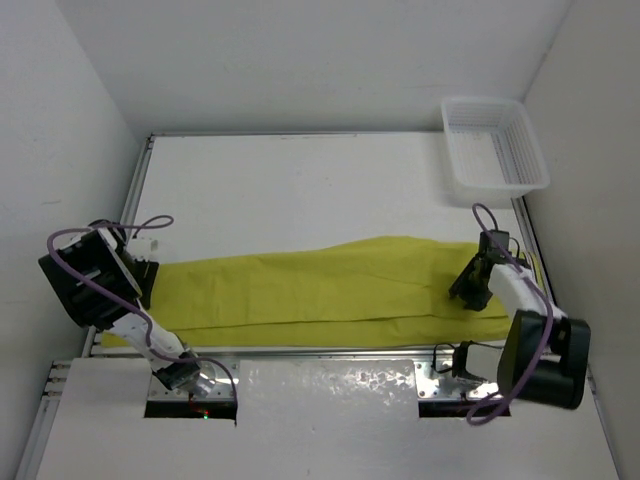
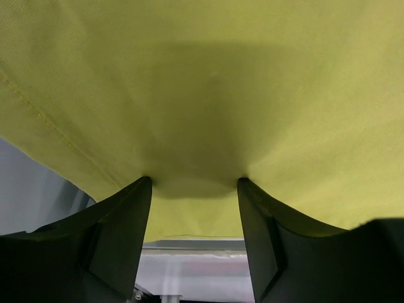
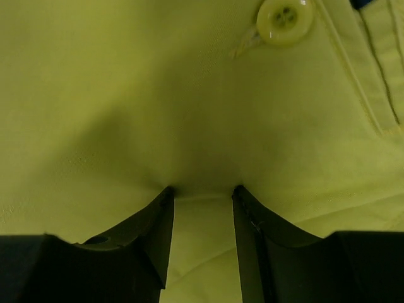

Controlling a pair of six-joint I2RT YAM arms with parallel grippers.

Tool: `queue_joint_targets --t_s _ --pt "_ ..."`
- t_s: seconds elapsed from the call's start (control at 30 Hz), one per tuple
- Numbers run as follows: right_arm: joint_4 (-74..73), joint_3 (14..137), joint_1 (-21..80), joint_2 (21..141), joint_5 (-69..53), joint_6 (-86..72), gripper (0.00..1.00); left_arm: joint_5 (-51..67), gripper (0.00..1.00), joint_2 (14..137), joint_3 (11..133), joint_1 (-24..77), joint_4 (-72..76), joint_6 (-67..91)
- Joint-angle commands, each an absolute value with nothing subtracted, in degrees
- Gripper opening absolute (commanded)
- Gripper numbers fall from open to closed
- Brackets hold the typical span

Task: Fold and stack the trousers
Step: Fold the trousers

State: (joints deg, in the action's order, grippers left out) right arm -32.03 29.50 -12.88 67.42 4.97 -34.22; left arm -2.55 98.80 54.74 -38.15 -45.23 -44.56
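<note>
The mustard yellow-green trousers (image 1: 320, 290) lie flat and lengthwise along the front of the table, legs to the left and waist to the right. My left gripper (image 1: 142, 283) is at the leg ends. In the left wrist view it (image 2: 194, 182) is open, with both fingertips pressed into the cloth (image 2: 208, 76) and a small bulge of cloth between them. My right gripper (image 1: 468, 290) is on the waist end. In the right wrist view it (image 3: 202, 189) is partly shut, tips pressed into the cloth (image 3: 126, 95) just below a pale button (image 3: 285, 19).
A white plastic basket (image 1: 470, 188) stands at the back right corner. The trousers' near edge runs close to the table's front metal rail (image 1: 300, 352). White walls close in the left, right and back sides.
</note>
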Motion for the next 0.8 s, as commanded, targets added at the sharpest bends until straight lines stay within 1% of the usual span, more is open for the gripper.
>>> queue_joint_targets --t_s 0.0,0.07,0.17,0.37,0.47,0.6,0.7,0.73,0.77 --pt "-24.28 29.26 -12.66 75.45 5.98 -39.46 0.40 -3.60 0.55 103.70 53.52 -37.19 -32.97 -40.70" --pt "-21.29 30.05 -12.66 78.91 5.10 -39.81 0.40 -3.17 0.55 105.19 55.28 -34.99 -30.08 -39.56" --pt "-16.97 35.30 -12.66 83.13 6.50 -39.90 0.41 -2.99 0.55 107.74 59.84 -31.21 -27.61 -37.80" --pt "-18.10 47.44 -12.57 90.35 7.47 -39.20 0.42 -2.02 0.55 114.86 75.82 -26.37 -27.68 -35.60" --pt "-17.76 49.22 -12.48 90.79 6.25 -39.46 0.43 -0.79 0.55 116.19 78.22 -26.19 -29.62 -35.07" --pt "-17.93 50.45 -12.48 90.26 4.31 -37.01 0.44 1.39 0.56 113.22 78.92 -26.54 -30.85 -33.32" --pt "-21.44 52.56 -12.48 89.13 3.69 -34.55 0.45 3.69 0.57 110.58 81.64 -27.86 -35.58 -29.64" --pt "-22.58 52.73 -12.57 87.03 3.69 -33.93 0.45 4.21 0.56 109.78 82.87 -28.56 -38.64 -28.40" --pt "-22.94 52.65 -12.66 85.79 4.13 -33.84 0.45 7.35 0.56 107.95 83.40 -30.91 -41.54 -25.78"
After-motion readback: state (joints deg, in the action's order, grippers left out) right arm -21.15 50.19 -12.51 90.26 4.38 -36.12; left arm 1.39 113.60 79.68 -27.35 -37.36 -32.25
